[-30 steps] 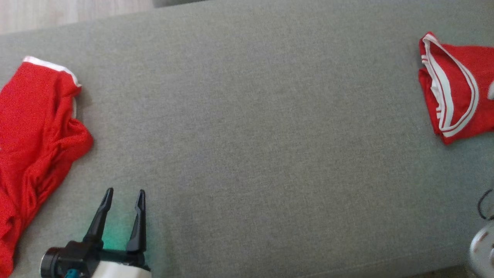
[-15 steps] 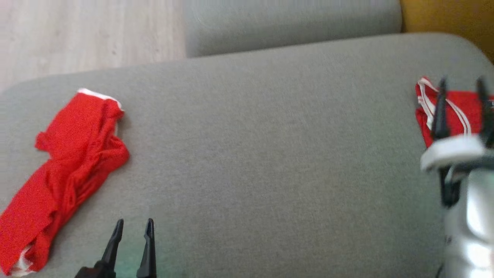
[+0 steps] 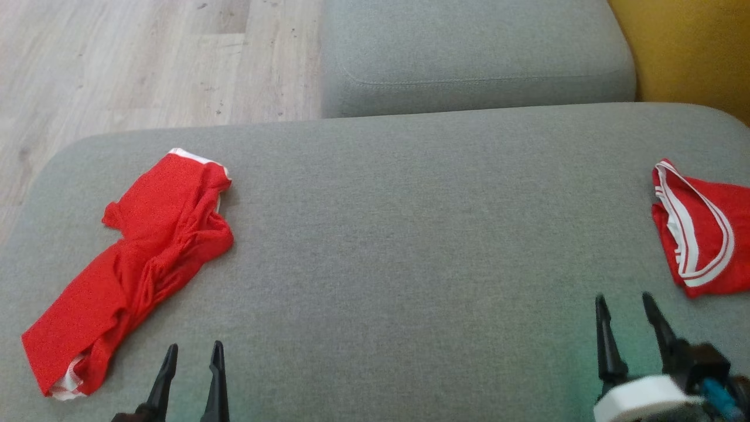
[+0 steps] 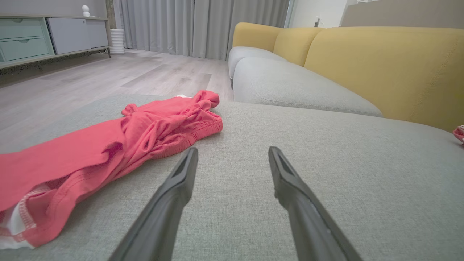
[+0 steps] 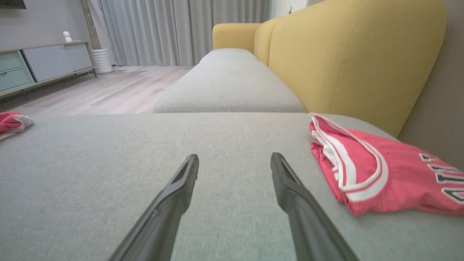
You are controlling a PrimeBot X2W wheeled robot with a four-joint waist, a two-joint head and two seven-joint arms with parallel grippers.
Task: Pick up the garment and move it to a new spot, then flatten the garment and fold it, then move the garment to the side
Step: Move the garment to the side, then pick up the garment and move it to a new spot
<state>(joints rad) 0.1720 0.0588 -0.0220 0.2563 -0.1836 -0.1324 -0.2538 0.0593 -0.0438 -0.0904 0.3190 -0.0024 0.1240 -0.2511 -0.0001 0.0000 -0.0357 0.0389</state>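
A crumpled red garment (image 3: pixel 132 258) with white trim lies on the left of the grey cushion (image 3: pixel 410 234); the left wrist view shows the garment (image 4: pixel 108 145) left of my fingers. My left gripper (image 3: pixel 194 350) is open and empty at the bottom left, just right of the garment's near end. A folded red jersey (image 3: pixel 700 234) with white stripes lies at the right edge, and this jersey (image 5: pixel 380 174) shows black lettering in the right wrist view. My right gripper (image 3: pixel 624 300) is open and empty, a little left of and nearer than the jersey.
A second grey seat cushion (image 3: pixel 469 53) lies beyond the first. A yellow backrest (image 3: pixel 691 53) rises at the far right. Pale wood floor (image 3: pixel 135 64) lies past the cushion's left edge. A low cabinet (image 4: pixel 43 36) and curtains (image 4: pixel 203 25) stand far off.
The head camera has tilted up, so the far cushion, floor and backrest came into view. The right gripper, raised before the jersey half a second ago, now sits low at the bottom right.
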